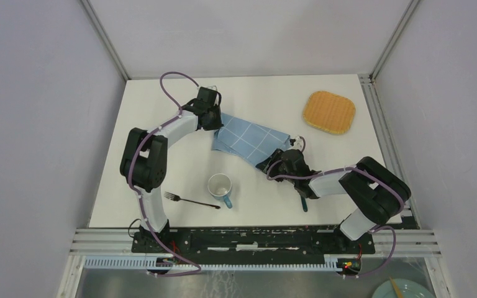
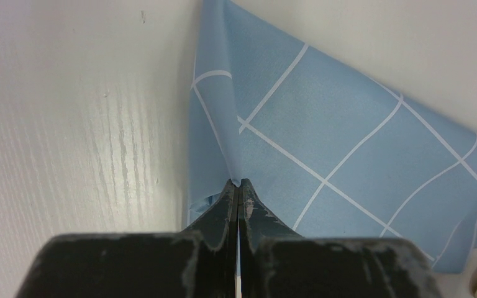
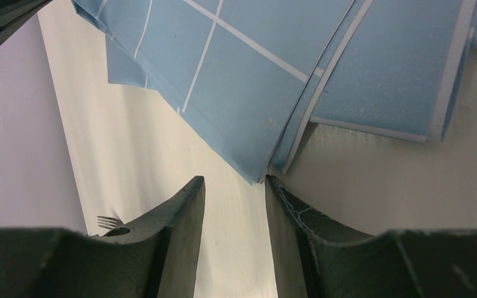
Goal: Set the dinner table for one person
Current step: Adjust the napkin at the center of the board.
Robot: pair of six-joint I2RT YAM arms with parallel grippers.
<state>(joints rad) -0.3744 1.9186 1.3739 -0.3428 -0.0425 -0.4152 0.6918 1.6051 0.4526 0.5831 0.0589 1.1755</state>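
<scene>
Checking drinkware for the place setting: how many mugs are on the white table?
1: a white ceramic mug with a teal handle, at the front of the white tabletop, just right of the dark metal fork. Others may be hidden from view.

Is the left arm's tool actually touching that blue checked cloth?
Touching. The left wrist view shows the left tool shut, pinching a fold of the blue cloth.

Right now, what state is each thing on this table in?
Cloth, rumpled, partly folded over, one fold pinched.
Left tool, shut on cloth.
Right tool, open, cloth corner at its tips, no grip.
Mug, upright, looks empty.
Fork, lying flat, untouched.
Mat, lying flat, bare.
</scene>
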